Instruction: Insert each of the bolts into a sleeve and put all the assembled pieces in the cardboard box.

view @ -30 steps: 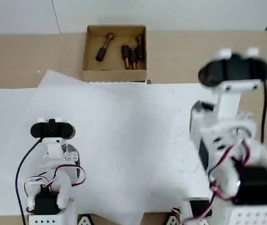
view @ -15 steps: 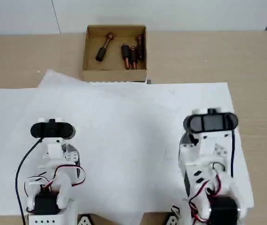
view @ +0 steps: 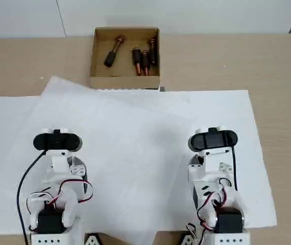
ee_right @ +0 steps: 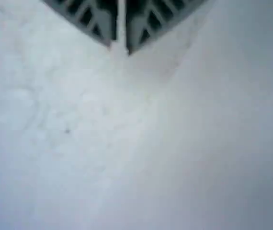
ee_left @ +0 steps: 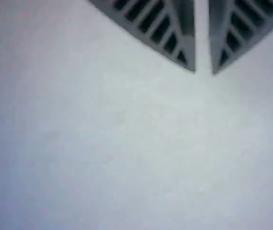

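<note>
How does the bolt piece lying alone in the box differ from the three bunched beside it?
The lone piece lies slanted and apart from the others. The three pieces lie close together, roughly parallel to the side walls of the cardboard box. All show copper and dark parts and lie inside it.

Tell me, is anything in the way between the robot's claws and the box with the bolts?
No, nothing visible is in the way. Just flat white paper lies between the left gripper, the right gripper and the cardboard box, which has the assembled pieces inside.
</note>
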Controlling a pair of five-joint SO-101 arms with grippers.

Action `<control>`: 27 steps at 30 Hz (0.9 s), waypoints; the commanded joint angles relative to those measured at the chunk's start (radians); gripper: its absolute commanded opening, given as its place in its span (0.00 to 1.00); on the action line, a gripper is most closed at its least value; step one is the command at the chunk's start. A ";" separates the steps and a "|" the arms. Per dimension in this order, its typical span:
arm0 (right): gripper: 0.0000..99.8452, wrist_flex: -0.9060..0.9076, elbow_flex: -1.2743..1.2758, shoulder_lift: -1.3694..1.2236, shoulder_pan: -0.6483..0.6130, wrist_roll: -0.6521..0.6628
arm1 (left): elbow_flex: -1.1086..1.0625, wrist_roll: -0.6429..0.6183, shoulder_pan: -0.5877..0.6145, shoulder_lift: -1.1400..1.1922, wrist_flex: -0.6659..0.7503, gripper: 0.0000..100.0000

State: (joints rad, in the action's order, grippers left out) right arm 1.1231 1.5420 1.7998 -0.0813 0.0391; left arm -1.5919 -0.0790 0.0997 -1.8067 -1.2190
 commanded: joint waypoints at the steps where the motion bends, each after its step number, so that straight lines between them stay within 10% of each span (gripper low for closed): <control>1: 0.00 -0.071 0.044 0.013 0.007 0.011 | 0.005 -0.003 -0.003 -0.009 0.002 0.01; 27: 0.00 -0.206 0.141 0.013 0.007 0.009 | 0.005 -0.003 -0.003 -0.009 0.002 0.01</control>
State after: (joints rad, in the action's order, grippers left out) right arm 0.9360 1.6678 1.7998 -0.0813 0.0391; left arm -1.5919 -0.0790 0.0997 -1.8067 -1.2190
